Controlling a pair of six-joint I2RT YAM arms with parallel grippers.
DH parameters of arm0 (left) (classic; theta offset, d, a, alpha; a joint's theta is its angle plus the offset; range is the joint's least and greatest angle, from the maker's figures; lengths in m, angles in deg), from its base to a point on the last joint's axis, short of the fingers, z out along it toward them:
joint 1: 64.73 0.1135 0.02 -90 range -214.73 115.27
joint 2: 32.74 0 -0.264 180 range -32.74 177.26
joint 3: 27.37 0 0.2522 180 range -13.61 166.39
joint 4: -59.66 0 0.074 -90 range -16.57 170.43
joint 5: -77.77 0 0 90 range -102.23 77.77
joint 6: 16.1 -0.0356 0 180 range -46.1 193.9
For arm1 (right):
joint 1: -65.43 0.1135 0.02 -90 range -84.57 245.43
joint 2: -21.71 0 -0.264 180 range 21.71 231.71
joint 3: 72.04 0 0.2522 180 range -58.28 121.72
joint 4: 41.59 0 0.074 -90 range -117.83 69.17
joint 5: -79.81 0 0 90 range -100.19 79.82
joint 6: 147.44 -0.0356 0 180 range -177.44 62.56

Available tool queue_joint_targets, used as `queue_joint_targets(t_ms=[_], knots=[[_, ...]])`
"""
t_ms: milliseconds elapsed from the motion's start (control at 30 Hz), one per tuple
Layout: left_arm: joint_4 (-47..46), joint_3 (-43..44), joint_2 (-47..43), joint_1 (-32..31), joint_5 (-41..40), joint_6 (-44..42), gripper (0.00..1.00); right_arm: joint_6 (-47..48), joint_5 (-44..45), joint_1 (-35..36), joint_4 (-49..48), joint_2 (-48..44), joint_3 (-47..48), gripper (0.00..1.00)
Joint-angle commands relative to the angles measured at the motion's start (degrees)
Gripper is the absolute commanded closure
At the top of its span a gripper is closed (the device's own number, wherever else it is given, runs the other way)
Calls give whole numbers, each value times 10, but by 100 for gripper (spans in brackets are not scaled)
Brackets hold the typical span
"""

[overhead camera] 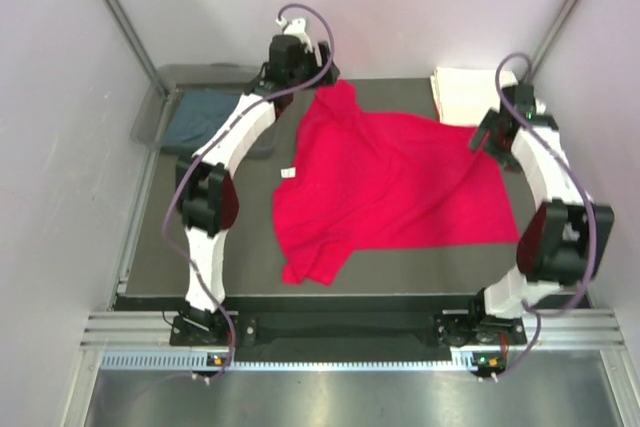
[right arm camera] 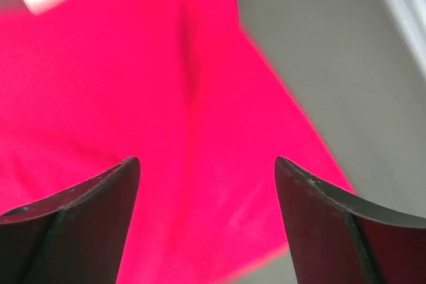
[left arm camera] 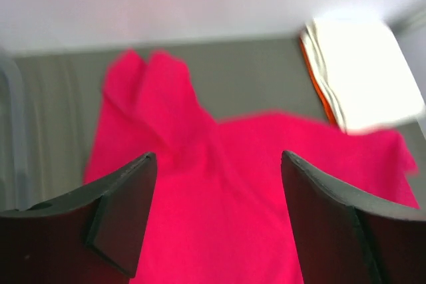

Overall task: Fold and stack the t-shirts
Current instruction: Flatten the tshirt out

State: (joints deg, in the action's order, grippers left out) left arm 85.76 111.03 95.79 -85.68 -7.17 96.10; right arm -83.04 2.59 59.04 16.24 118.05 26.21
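Observation:
The bright red t-shirt lies spread and rumpled in the middle of the dark table, one part reaching toward the far left. The cream-white folded t-shirt lies at the back right. The slate blue-grey t-shirt lies inside the bin at the back left. My left gripper hovers over the red shirt's far-left part, open and empty; its wrist view shows the red shirt between the fingers and the cream shirt beyond. My right gripper is open and empty over the red shirt's right edge.
A clear plastic bin stands at the back left corner of the mat. Pale walls close in on the left, back and right. The metal rail with the arm bases runs along the near edge. Bare table shows right of the red shirt.

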Motion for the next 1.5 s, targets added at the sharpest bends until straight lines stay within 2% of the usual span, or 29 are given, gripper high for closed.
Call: queue_joint_targets(t_ms=[0, 33, 100, 133, 167, 200, 233, 267, 333, 400, 500, 600, 733, 867, 1000, 1100, 1267, 1367, 1467], knots=[[26, -145, -181, -61, -17, -7, 20, -6, -21, 44, 14, -140, -117, 17], [41, -216, -237, -73, -22, -5, 24, -14, -37, 47, 9, -163, -182, 17], [86, -286, -293, -123, -22, -7, 33, -23, -88, 53, 1, -220, -240, 20], [107, -353, -348, -143, -42, -4, 36, -22, -100, 57, 0, -233, -285, 23], [136, -389, -376, -180, -44, 13, 44, -14, -115, 60, -3, -260, -308, 25], [152, -425, -407, -198, -44, 25, 45, -13, -117, 60, -7, -272, -325, 27], [160, -499, -467, -217, -71, 57, 45, -13, -115, 60, -6, -297, -354, 28], [168, -538, -499, -245, -84, 80, 41, -14, -102, 60, -6, -309, -367, 28], [195, -637, -583, -256, -85, 125, 36, -26, -91, 45, -7, -330, -392, 32], [228, -690, -635, -260, -105, 180, 31, -46, -116, -10, -20, -348, -404, 36], [256, -750, -700, -255, -136, 198, 28, -61, -151, -66, -36, -332, -413, 41], [262, -757, -679, -230, -142, 202, 24, -58, -157, -82, -51, -296, -405, 40], [277, -756, -595, -160, -134, 187, 20, -51, -143, -115, -59, -273, -411, 31], [248, -772, -559, -93, -123, 177, 18, -36, -130, -141, -59, -264, -412, 23], [215, -788, -537, -48, -121, 174, 17, -31, -130, -165, -70, -267, -426, 23], [169, -793, -502, -21, -78, 167, 18, -22, -104, -180, -72, -252, -427, 25], [126, -793, -445, -3, -5, 157, 27, -16, -77, -212, -82, -234, -422, 29], [108, -790, -423, 1, 8, 147, 35, -17, -79, -228, -94, -215, -422, 32], [110, -767, -398, 5, 17, 130, 54, -9, -78, -240, -116, -203, -426, 34]])
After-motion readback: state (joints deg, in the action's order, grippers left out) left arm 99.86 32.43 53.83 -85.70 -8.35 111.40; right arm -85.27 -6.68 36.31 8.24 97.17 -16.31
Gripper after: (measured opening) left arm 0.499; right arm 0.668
